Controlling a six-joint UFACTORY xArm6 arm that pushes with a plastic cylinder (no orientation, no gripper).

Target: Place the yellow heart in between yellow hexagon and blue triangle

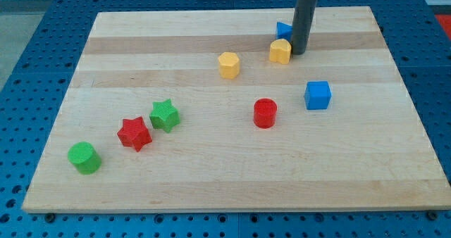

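The yellow heart (280,51) lies near the view's top, right of centre. The yellow hexagon (229,65) sits to its left and a little lower. The blue triangle (283,30) is just above the heart, partly hidden behind my rod. My tip (299,52) rests on the board right against the heart's right side, just below and right of the blue triangle.
A blue cube (318,95) and a red cylinder (265,113) sit mid-right. A green star (164,115), a red star (134,134) and a green cylinder (84,158) lie at lower left. The wooden board (211,189) rests on a blue pegboard table.
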